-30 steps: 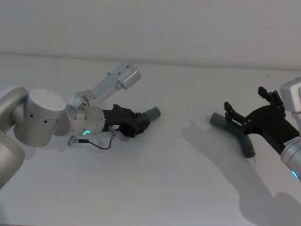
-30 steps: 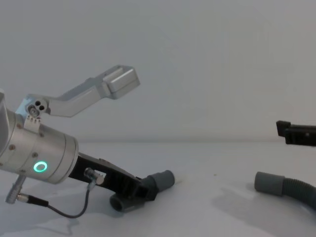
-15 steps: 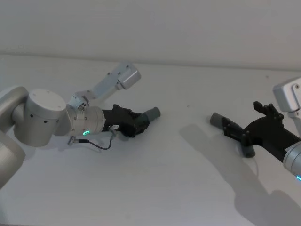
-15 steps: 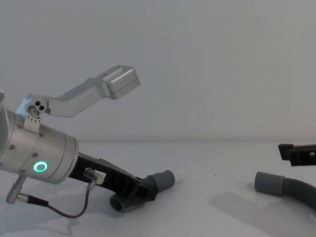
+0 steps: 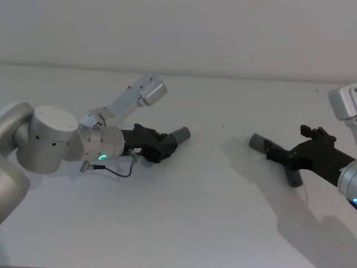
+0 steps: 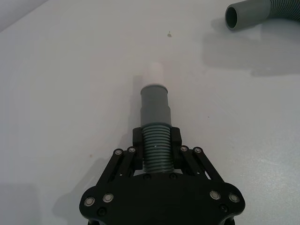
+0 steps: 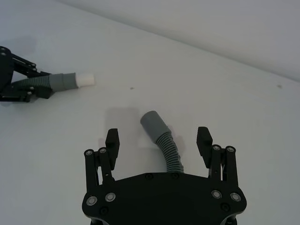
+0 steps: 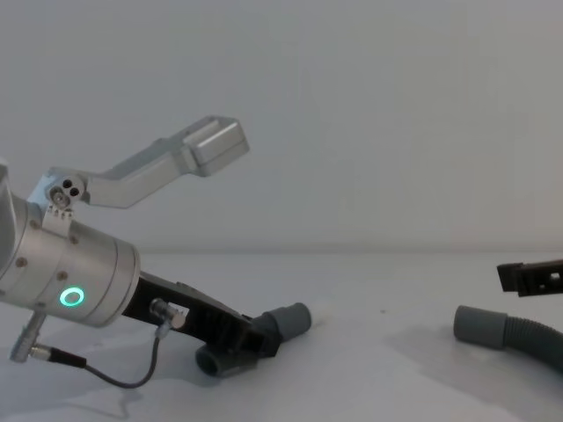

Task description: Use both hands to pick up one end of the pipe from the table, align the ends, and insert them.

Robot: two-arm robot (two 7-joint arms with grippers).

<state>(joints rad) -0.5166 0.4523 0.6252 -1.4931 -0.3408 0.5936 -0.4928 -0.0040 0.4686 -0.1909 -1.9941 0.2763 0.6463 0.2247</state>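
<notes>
My left gripper (image 5: 163,146) lies low on the table (image 5: 195,218), shut on the corrugated part of one pipe piece (image 6: 155,140). That piece's grey cuff (image 5: 179,134) and white tip (image 6: 152,75) stick out past the fingers, pointing right. The curved pipe piece (image 5: 258,142) lies on the table to the right, its hollow cuff (image 7: 152,123) facing the left gripper. My right gripper (image 7: 158,137) hangs open over it with a finger on each side of the hose, touching nothing. In the chest view a right finger (image 8: 528,277) shows just above this piece (image 8: 493,330).
The left arm's silver wrist with its green ring (image 8: 72,297), a loose black cable (image 8: 106,374) and a raised silver camera bracket (image 8: 207,145) stand at the left. Bare white table lies between the two pipe pieces.
My right gripper has come down over the curved piece and shifted slightly right. The left gripper and its pipe piece have not moved.
</notes>
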